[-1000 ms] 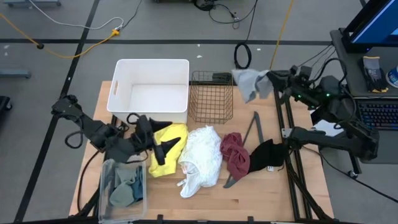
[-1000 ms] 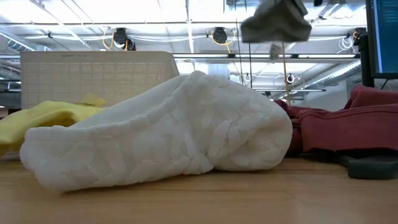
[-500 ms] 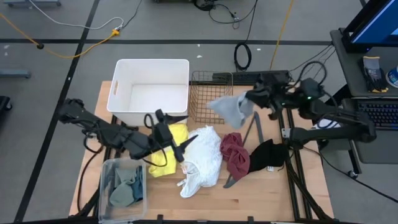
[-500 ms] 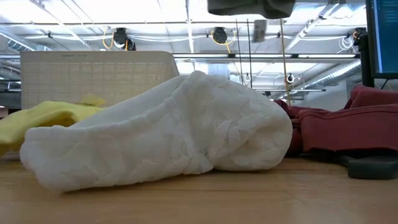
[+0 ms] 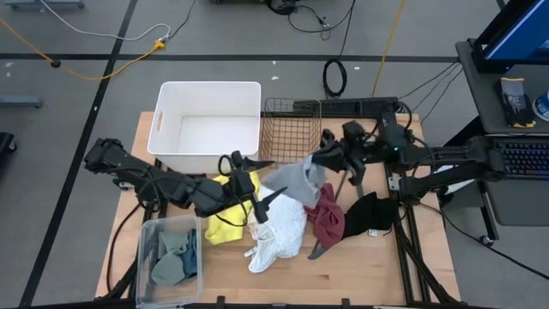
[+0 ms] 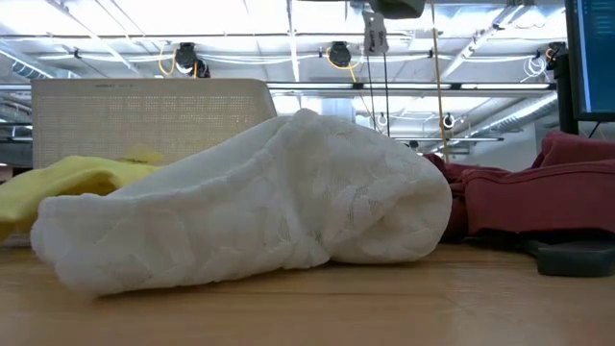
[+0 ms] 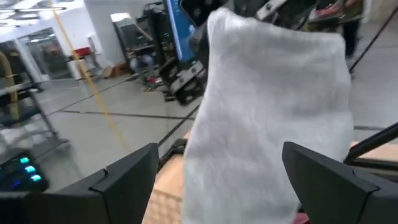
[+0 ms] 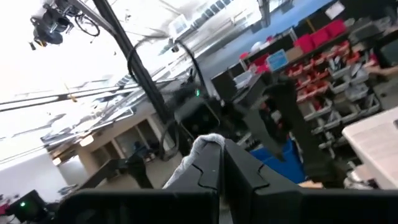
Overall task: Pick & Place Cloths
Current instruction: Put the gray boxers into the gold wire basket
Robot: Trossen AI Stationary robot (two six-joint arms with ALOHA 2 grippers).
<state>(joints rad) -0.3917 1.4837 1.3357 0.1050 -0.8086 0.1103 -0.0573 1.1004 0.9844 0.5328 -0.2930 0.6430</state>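
Note:
A grey cloth hangs over the middle of the table from my right gripper, which is shut on it. My left gripper is open just left of the cloth. In the left wrist view its two fingers stand on either side of the hanging grey cloth, apart from it. On the table lie a yellow cloth, a white cloth, a maroon cloth and a black cloth. Teal and sage green cloths lie in a clear tub. My right gripper pinches the grey cloth between its two shut fingers at a bunched upper end; whether one layer or several, I cannot tell. It comes level from the table's right. The cloth hangs slack below and left of the fingers, lifted clear of the table.
A white bin and a wire basket stand at the far edge. A thin black angled bar lies between the maroon and black cloths. The clear tub sits at the near left corner. Bare wood shows along the near edge.
My right gripper has swung from beyond the far right corner toward the table's left and near edge, past the wire basket, carrying the grey cloth over the table's middle. My left gripper, still open, has moved right from the yellow cloth toward the hanging cloth.

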